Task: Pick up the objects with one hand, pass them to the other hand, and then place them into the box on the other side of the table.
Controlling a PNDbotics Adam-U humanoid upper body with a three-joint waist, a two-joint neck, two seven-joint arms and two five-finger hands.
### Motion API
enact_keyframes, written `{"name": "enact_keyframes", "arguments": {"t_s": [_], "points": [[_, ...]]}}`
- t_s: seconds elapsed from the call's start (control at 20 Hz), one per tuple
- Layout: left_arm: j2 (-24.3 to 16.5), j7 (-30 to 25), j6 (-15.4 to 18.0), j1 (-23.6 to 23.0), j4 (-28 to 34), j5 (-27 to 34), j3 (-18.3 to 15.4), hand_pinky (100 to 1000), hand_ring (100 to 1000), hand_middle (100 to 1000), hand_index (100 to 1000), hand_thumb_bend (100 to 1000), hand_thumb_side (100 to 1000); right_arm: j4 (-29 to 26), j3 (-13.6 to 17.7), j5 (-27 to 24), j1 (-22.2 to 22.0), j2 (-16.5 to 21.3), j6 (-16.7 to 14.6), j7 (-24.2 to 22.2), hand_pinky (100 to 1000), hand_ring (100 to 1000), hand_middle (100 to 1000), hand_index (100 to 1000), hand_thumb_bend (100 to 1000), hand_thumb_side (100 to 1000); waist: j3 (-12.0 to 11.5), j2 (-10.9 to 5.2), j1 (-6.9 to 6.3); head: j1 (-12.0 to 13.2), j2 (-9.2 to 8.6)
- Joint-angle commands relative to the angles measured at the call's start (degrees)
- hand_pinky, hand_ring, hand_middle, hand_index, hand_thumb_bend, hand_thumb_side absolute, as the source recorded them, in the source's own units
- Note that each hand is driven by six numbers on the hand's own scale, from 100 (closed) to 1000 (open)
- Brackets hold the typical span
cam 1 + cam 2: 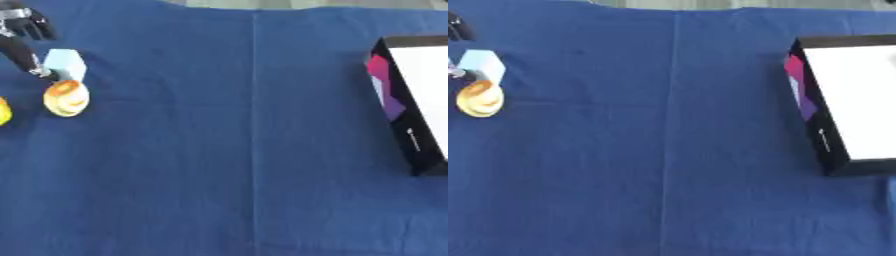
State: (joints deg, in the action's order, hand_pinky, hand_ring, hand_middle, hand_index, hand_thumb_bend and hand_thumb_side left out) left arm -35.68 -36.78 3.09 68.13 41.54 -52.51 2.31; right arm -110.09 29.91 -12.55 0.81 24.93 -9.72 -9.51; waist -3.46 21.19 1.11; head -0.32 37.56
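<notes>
The bench (227,165) is covered with a blue cloth (623,190) that has a straight vertical crease running through it near the centre.

Left robot hand (22,35): it enters at the 10 o'clock corner of the left eye view. It is black with silver parts. One finger (19,52) is extended down and to the right, and its tip reaches the lower left edge of a pale blue block (66,65). The other fingers are curled near the top edge of the view. Whether the hand actually has hold of the block cannot be told; the fingertip is at least touching or just beside it. In the right eye view only a small part of this hand shows at the left edge.

Right robot hand: it shows in neither view.

Objects, all at 9 to 10 o'clock on the bench:
- The pale blue block stands upright, with a lighter front face and a slanted top.
- A round yellow-orange object (66,98) lies directly below the block, touching or just beside its lower edge. It shows ring-like bands on its face.
- A second yellow object (3,111) is cut off by the left edge at 9 o'clock.

Box (846,105): it sits at 3 o'clock, well apart from the objects. Its walls are black, the left wall carries pink and purple patches, and its interior appears white.
</notes>
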Motion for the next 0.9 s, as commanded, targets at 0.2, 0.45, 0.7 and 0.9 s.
{"name": "enact_keyframes", "arguments": {"t_s": [0.2, 0.45, 0.7, 0.9], "points": [[-0.53, -1.31, -0.38, 1.2, 0.05, -0.23, -0.25, 849, 775, 701, 713, 582, 100, -0.26, 0.15, 0.78, 0.09, 0.78, -0.2, -0.49, 905, 1000, 1000, 1000, 100, 494, 0.28, 0.08, -0.7, 0.45, -0.71], [-0.36, -2.05, -1.03, 1.2, -0.1, -0.44, -0.2, 821, 733, 625, 674, 544, 100, -0.23, 0.13, 1.01, -0.07, 0.66, -0.4, -0.54, 905, 1000, 1000, 1000, 100, 492, 0.35, 0.08, -0.66, 0.75, -0.55], [-0.22, -2.03, -1.2, 1.24, -0.13, -0.53, -0.09, 787, 669, 544, 635, 508, 100, -0.23, 0.11, 0.98, -0.41, 0.76, -0.58, -0.43, 905, 1000, 1000, 1000, 100, 490, 0.28, -0.23, -0.56, 1.04, -0.22], [-0.25, -1.57, -0.92, 1.37, 0.09, -0.71, 0.02, 768, 637, 497, 609, 488, 100, -0.05, -0.05, 0.96, -0.58, 0.87, -0.54, -0.63, 905, 1000, 1000, 1000, 100, 491, 0.2, -0.59, -0.64, 1.17, -0.07]]}}
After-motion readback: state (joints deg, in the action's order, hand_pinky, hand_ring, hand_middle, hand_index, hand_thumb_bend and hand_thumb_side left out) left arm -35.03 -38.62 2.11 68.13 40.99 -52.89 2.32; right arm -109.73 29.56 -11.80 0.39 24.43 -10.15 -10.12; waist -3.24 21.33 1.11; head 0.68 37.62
